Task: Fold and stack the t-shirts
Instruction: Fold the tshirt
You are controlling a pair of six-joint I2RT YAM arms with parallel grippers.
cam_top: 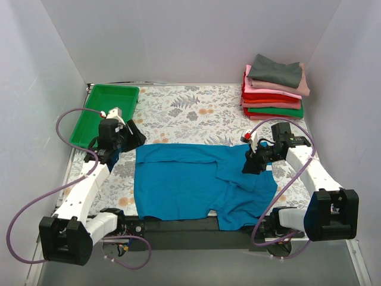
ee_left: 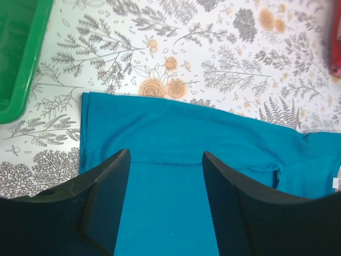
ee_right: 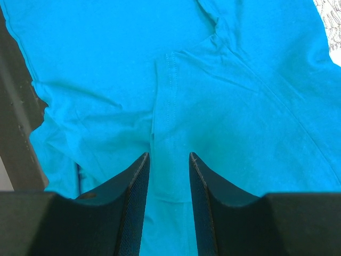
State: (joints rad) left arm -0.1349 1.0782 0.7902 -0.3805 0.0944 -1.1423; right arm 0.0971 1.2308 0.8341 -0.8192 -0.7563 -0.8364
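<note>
A teal-blue t-shirt [cam_top: 190,185] lies spread on the floral table, its far edge folded over and its right side rumpled with a sleeve turned in. It also shows in the left wrist view [ee_left: 176,133] and the right wrist view [ee_right: 106,69]. My left gripper [cam_top: 136,138] is open and empty above the shirt's far left corner [ee_left: 166,157]. My right gripper [cam_top: 249,168] is open over the folded-in sleeve hem [ee_right: 169,157], holding nothing. A stack of folded t-shirts [cam_top: 274,89], grey, pink, red and green, sits at the far right.
A green plastic tray [cam_top: 102,113] stands at the far left, its rim in the left wrist view [ee_left: 21,69]. The floral tablecloth [cam_top: 184,110] shows bare beyond the shirt. White walls close in the table. The shirt's near edge hangs over the dark front edge [cam_top: 178,225].
</note>
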